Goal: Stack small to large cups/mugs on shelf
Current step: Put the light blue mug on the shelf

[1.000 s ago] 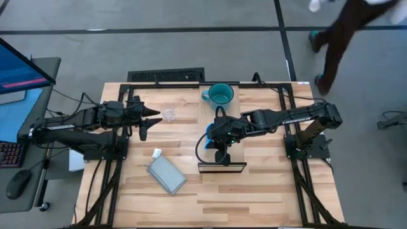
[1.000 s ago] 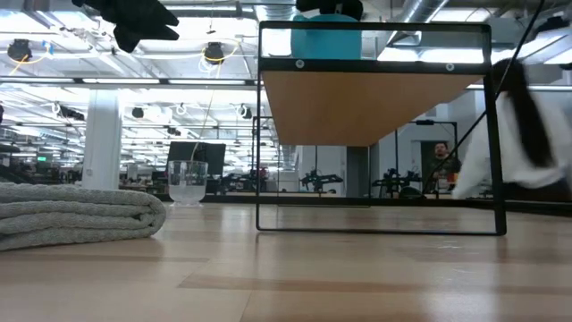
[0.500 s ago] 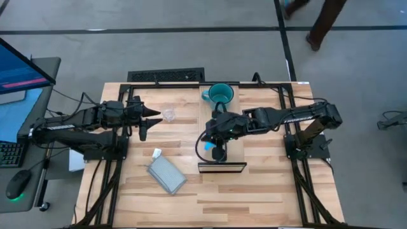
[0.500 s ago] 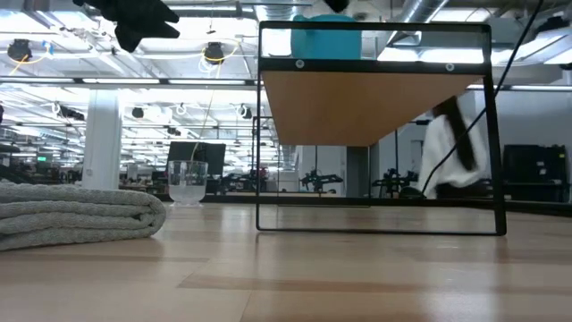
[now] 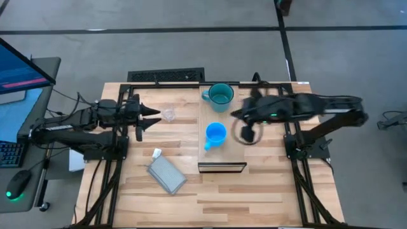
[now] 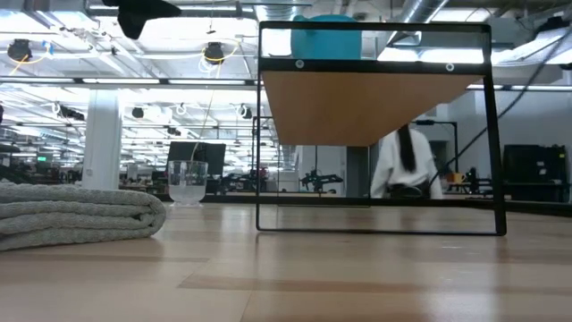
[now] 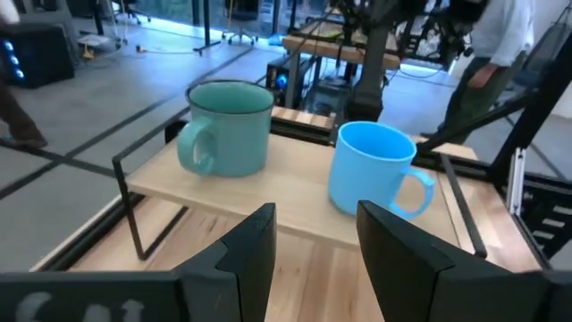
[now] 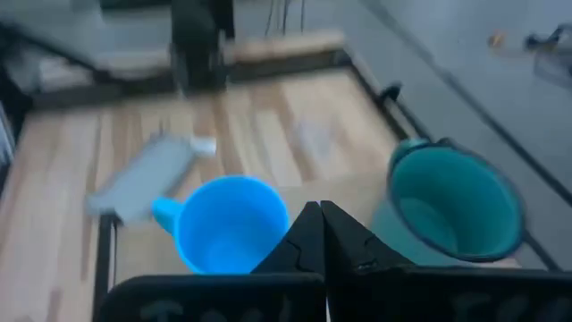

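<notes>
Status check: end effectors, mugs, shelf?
Right end effector shut, empty, beside the shelf. Left end effector open, well above glass cup on the table. Blue mug and teal mug upright on shelf.

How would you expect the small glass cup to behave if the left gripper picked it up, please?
The glass cup looks small and thin-walled, so probably light and fragile. Its smooth, handleless sides may slip between the left gripper fingers. It stands upright on the table; a sideways nudge might tip it.

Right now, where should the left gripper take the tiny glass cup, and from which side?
Probably by the rim, coming from above: the glass cup stands upright on the table, has no handle, and the left gripper is open well above it.
</notes>
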